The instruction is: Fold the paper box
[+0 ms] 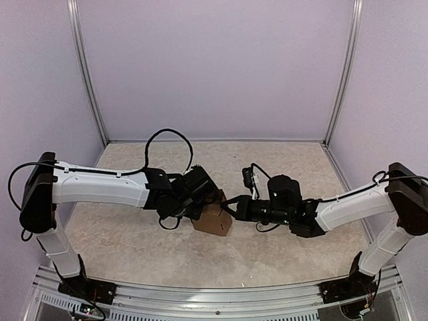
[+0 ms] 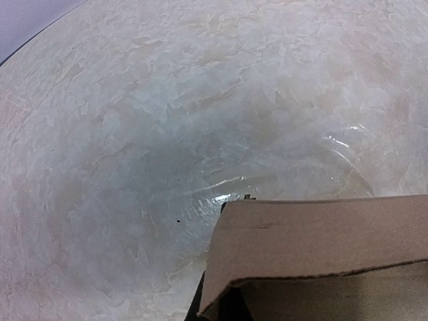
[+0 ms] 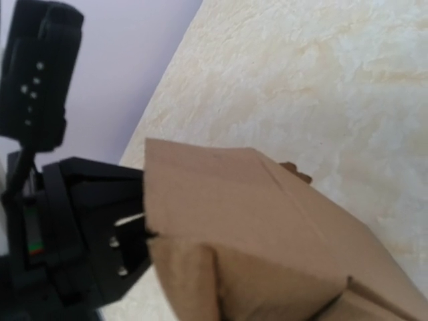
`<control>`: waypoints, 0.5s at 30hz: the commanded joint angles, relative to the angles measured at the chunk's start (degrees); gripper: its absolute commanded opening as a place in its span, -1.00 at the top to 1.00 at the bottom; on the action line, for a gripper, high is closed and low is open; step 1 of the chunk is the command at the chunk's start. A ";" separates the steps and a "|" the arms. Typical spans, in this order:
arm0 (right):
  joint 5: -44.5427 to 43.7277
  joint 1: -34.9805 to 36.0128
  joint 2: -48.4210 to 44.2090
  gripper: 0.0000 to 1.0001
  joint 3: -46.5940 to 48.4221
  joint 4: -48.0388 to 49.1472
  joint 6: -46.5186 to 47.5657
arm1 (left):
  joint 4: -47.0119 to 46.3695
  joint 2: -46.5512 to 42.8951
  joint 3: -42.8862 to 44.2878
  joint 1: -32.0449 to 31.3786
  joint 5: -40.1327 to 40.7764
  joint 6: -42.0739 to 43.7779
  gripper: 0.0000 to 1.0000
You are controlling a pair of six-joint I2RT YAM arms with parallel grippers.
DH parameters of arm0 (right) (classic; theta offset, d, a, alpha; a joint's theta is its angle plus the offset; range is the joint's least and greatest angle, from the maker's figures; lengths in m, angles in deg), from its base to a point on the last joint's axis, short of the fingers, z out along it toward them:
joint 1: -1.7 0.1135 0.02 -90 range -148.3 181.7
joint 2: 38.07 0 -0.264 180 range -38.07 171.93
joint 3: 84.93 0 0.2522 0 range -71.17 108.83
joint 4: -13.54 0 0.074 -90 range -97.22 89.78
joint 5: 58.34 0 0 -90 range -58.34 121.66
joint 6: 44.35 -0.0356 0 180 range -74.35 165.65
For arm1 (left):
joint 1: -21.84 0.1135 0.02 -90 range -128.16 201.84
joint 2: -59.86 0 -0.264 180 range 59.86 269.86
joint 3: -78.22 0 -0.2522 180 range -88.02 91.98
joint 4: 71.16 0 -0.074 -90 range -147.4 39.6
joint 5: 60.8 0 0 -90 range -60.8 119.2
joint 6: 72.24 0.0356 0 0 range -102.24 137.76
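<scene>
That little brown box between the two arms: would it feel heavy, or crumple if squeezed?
The paper box looks like thin cardboard, so probably light. Its panels meet at soft creases with an open flap edge, so it would likely buckle under a hard squeeze. On the smooth table it may slide when pushed.
</scene>
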 commanded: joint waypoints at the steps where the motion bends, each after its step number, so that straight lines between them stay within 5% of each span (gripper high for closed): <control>1: 0.01 0.73 -0.28 1.00 -2.60 -5.12 3.77 | -0.71 1.59 1.18 -1.15 -2.04 -0.51 1.00; 15: -5.12 4.06 3.16 0.97 -3.95 -9.13 6.70 | 0.05 2.15 2.15 -1.17 -2.49 -1.55 1.00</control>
